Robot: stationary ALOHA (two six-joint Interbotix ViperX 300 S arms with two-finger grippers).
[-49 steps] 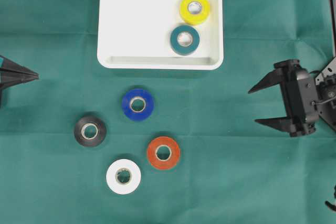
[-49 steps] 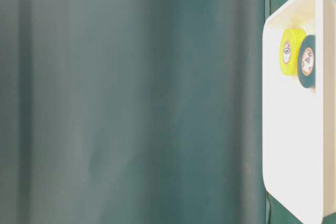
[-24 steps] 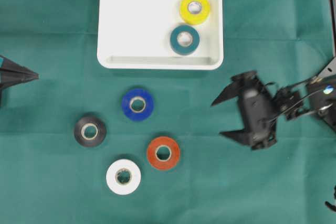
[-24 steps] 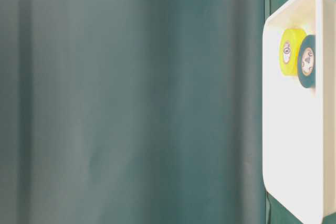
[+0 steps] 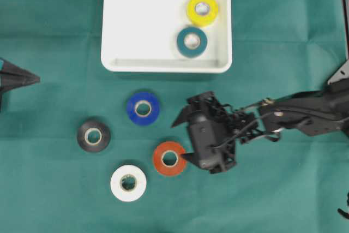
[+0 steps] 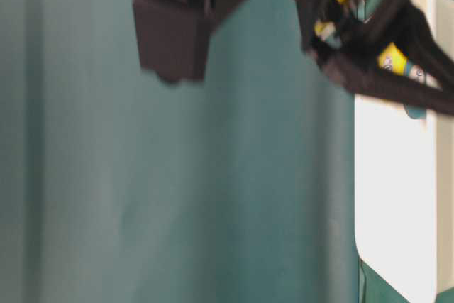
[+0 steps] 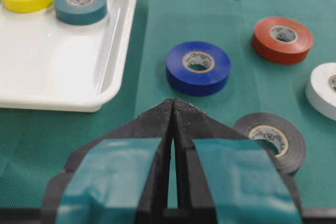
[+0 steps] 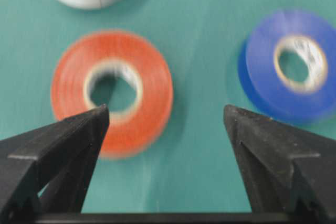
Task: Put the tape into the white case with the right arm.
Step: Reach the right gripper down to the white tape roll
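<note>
1. The left gripper (image 7: 172, 109) is sitting at the desk's (image 5: 283, 200) left edge, jaws clenched together on nothing.
2. The right gripper (image 5: 182, 139) is spreading its jaws wide, grasping nothing.
3. The orange tape (image 5: 169, 159) is lying just beside one jaw tip, the blue tape (image 5: 143, 108) near the other.
4. The white case (image 5: 136, 25) is holding yellow and teal rolls.
5. Core labels are staying unreadable.

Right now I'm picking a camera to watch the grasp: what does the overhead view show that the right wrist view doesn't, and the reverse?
Only overhead: the white case holding the yellow roll and teal roll, plus the black roll. Only right wrist: the gap between the open right gripper fingers, close up. Both: the orange roll, blue roll and white roll.
</note>
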